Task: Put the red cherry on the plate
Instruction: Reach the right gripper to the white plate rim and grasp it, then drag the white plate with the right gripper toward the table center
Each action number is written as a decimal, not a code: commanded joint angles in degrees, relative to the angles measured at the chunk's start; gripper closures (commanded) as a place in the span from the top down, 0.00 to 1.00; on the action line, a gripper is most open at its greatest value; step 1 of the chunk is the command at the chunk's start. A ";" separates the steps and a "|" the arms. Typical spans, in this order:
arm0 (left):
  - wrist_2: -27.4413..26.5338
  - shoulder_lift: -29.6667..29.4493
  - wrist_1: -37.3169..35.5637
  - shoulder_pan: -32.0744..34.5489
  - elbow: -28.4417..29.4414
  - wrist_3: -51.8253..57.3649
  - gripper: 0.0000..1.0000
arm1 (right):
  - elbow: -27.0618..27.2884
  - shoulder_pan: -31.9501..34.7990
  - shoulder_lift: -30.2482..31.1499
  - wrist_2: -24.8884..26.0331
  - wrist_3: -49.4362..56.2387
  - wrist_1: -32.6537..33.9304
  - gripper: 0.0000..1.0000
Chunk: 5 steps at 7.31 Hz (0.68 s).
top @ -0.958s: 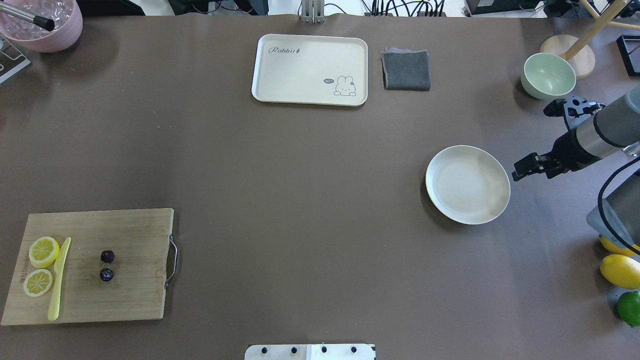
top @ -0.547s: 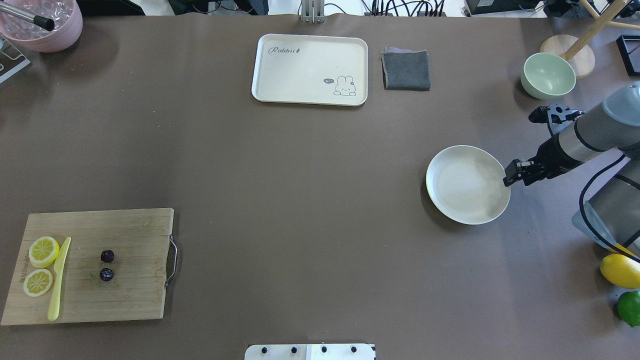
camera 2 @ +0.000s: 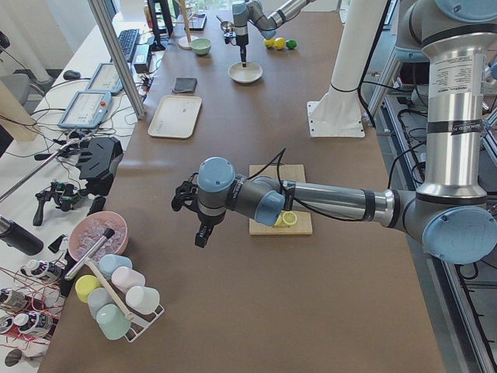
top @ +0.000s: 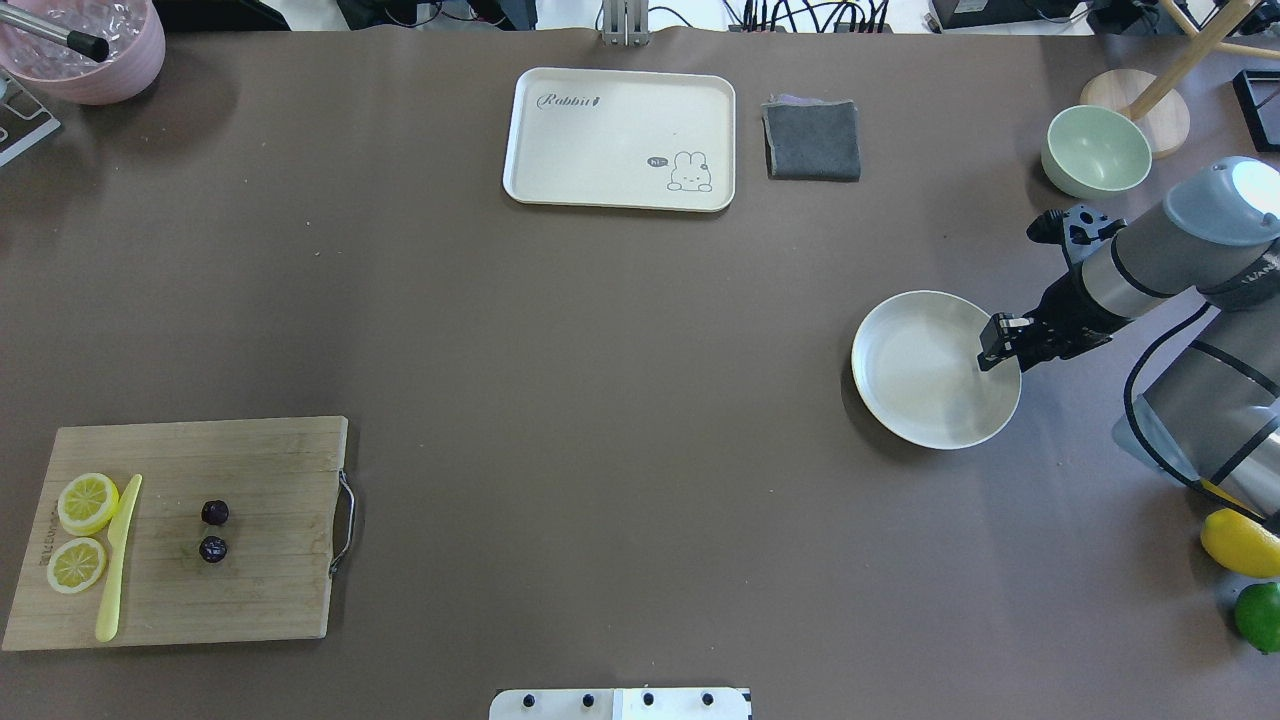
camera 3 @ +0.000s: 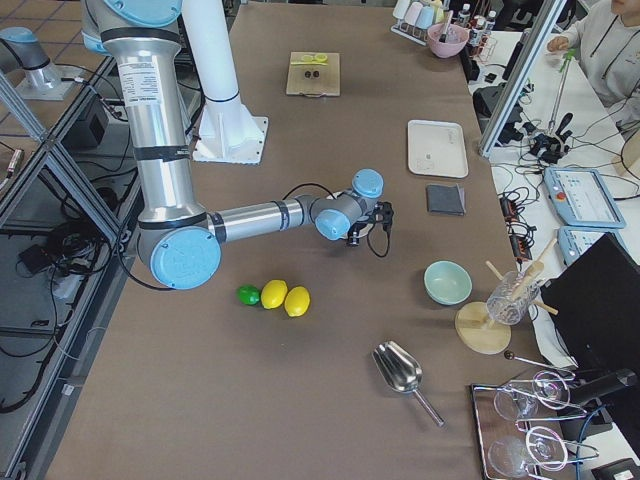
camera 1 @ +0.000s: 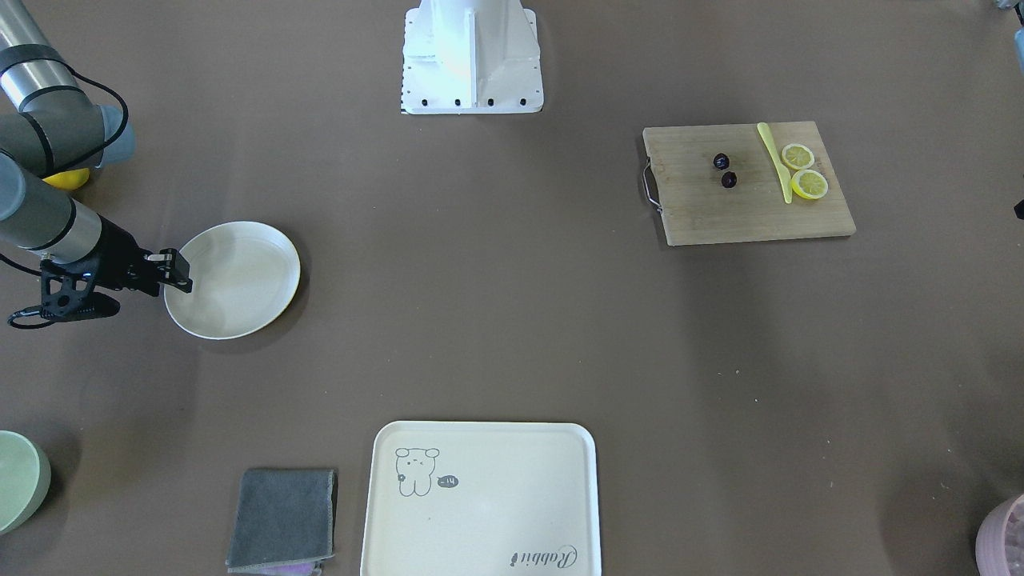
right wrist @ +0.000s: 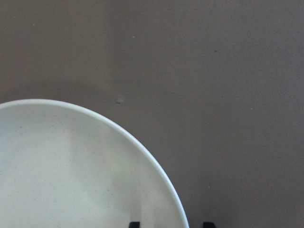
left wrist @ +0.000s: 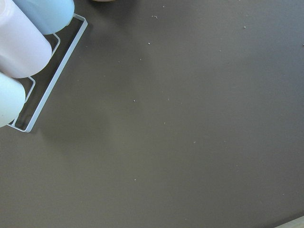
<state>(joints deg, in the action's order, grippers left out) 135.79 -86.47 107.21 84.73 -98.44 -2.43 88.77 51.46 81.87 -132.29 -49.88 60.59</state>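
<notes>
1. Overhead exterior: The right gripper hangs over the near-side rim of the plate, its fingers apart and grasping nothing. The red cherry lies as two dark balls on the cutting board at the far left of the table, well apart from the plate. Lemon slices and a yellow knife lie beside it on the board.
2. Exterior front-facing: The right gripper sits at the plate's edge. The red cherry is on the cutting board, across the table.
3. Exterior left: The left gripper points down over bare table just beside the cutting board. Whether it is released or clenched cannot be told. The far arm stands over the plate.
4. Exterior right: The red cherry shows as dark specks on the distant board. The right arm hides the plate.
5. Left wrist-mounted: This shows brown table and a cup rack at the upper left corner. No fingers are in view.
6. Right wrist-mounted: Two black fingertips straddle the plate's rim, one inside and one outside. They are released, with clear gaps to the rim.
</notes>
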 commanded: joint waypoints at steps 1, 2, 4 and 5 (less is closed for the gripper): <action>0.09 -0.01 -0.16 0.00 -0.17 -0.38 0.97 | 0.52 0.22 -0.92 -3.65 -0.56 -0.82 0.00; 0.44 -0.27 -0.25 -0.17 -0.26 -5.00 0.97 | 0.61 0.22 -1.19 -4.11 -5.27 -4.13 0.00; 0.53 -0.71 -0.17 -5.23 -4.10 -20.33 0.97 | 0.79 -0.83 -7.65 -6.04 -17.28 -7.06 0.00; 0.09 -0.37 0.71 -10.49 -8.56 -31.13 0.97 | 0.70 -3.62 -11.61 -5.44 -21.70 -7.15 0.00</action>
<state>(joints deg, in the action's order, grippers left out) 136.20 -86.99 107.22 79.54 -102.76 -21.76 89.44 50.34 74.98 -137.86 -65.04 54.06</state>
